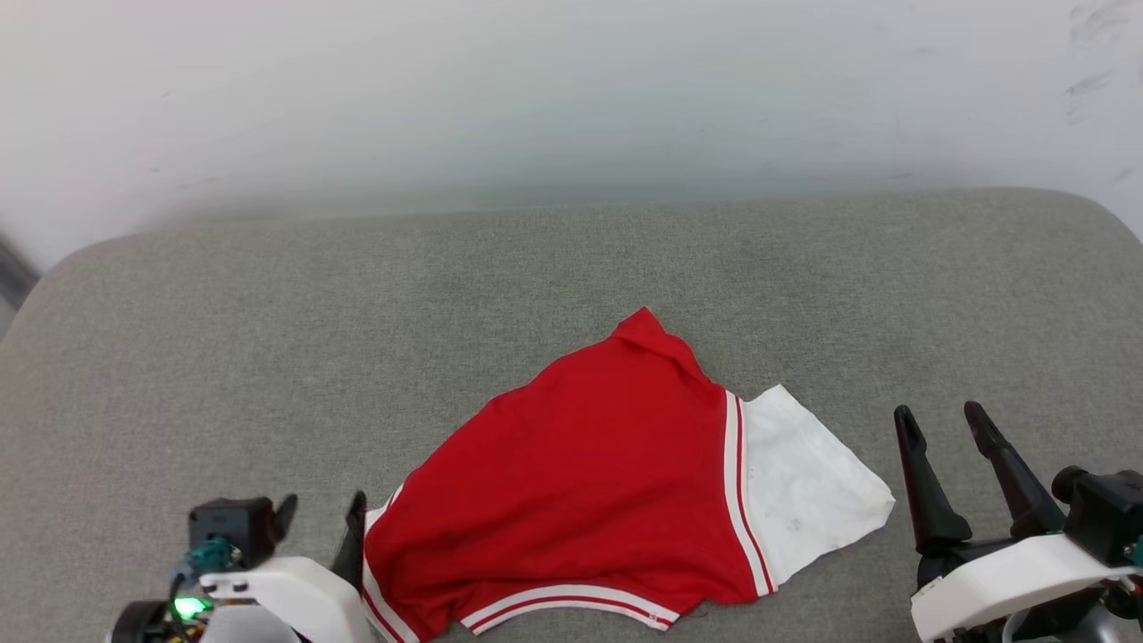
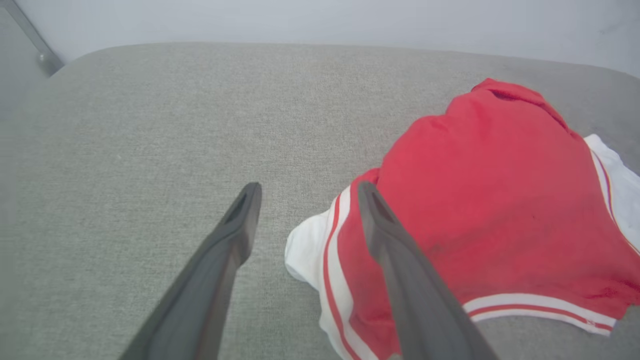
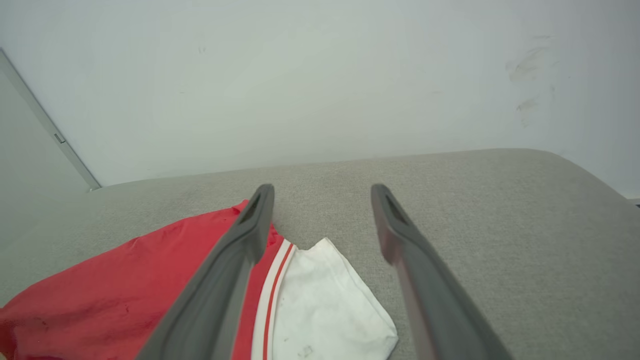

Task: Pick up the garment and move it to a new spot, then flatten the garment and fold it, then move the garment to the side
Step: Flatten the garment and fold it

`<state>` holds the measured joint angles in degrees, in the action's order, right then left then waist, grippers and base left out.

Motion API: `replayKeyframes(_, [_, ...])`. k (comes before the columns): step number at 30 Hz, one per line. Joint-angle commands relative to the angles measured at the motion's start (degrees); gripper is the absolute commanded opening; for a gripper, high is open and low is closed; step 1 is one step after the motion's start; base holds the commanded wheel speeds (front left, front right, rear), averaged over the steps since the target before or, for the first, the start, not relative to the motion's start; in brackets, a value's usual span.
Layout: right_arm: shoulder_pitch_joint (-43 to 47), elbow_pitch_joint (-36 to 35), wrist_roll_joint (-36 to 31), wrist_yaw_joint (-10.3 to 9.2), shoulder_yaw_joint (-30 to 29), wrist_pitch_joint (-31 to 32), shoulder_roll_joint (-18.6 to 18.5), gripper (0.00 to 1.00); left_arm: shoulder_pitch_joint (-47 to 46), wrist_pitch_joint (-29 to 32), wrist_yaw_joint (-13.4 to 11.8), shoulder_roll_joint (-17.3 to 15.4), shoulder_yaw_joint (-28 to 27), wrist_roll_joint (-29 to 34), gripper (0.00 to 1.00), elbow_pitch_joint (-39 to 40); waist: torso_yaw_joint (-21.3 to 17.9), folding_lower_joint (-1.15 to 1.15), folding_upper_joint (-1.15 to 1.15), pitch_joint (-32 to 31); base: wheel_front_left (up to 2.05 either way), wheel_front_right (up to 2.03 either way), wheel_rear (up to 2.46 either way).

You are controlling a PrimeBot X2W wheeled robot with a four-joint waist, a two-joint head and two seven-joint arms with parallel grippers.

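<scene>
Your red jersey T-shirt [image 1: 607, 482] lies loose on the grey upholstered cushion [image 1: 268, 357], toward its 6 o'clock edge in the head view, plain red side up with no print showing. One white sleeve [image 1: 808, 491] fans out at the shirt's 3 o'clock. The striped neckline [image 1: 571, 603] runs along its 6 o'clock side. The red cloth rises to a rumpled peak at 12 o'clock. In the left wrist view a second white sleeve [image 2: 305, 245] is bunched under the striped trim.

Your left hand [image 1: 322, 505] sits at the shirt's 8 o'clock, just beside the cloth, fingers spread and gripping nothing. Your right hand [image 1: 938, 415] stands at 3 o'clock, near the sleeve tip but apart from it, also wide open and empty.

Judging by this, the shirt is set down but neither flat nor folded: the body is skewed and one sleeve is tucked. I'd say you have the flattening, the fold and the final move aside all left to do. A pale wall [image 1: 536, 89] lies beyond the cushion at 12 o'clock.
</scene>
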<state>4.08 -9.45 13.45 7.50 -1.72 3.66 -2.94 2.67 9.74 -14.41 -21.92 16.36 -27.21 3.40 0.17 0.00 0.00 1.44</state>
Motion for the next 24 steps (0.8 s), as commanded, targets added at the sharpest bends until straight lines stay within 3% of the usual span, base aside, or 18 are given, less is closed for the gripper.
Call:
replayKeyframes(1, [0.4,-0.4,-0.2,-0.02,0.1,0.2,0.1,1.0,-0.8,-0.5,-0.3,-0.7,-0.5,0.4,1.0,0.6,-0.1,0.0,0.0,-0.1,0.0,0.0,0.0])
replayKeyframes(8, [0.5,-1.0,0.3,-0.02,0.0,0.6,0.1,1.0,-3.3,2.8,2.0,-2.3,2.4,1.5,1.0,4.4,-0.8,0.0,0.0,0.6,0.0,0.0,0.0])
replayKeyframes(13, [-0.6,-1.1,0.5,-0.02,0.0,0.0,0.1,1.0,-6.0,9.3,6.5,-2.8,9.4,2.7,1.0,6.0,-1.4,0.0,0.0,2.4,0.0,0.0,0.0])
replayKeyframes(19, [-1.9,-0.7,0.8,-0.02,0.2,-0.4,0.1,1.0,-8.3,18.0,12.0,-3.2,16.7,2.3,1.0,3.3,-2.1,0.0,0.0,5.0,0.0,0.0,0.0])
replayKeyframes(24, [-2.9,-0.2,1.0,-0.02,0.3,-1.0,0.1,1.0,-9.6,23.3,13.4,-4.2,18.2,1.4,1.0,-0.7,-2.6,0.0,0.0,6.9,0.0,0.0,0.0])
